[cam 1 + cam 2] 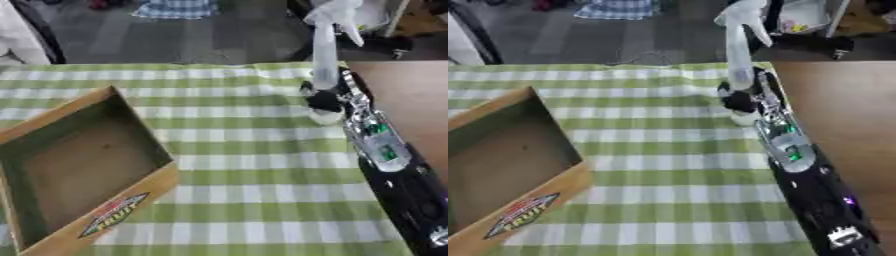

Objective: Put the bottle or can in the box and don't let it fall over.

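While fingers curl round it, right hand (325, 100) grips spray bottle (326, 55).

Black right arm (815, 195) with silver joints, green light.

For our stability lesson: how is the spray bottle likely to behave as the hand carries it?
The spray bottle looks tall and narrow, so probably tip-prone when set down. Its trigger head sits high, perhaps adding top weight. The right hand holds it low, so it may sway.
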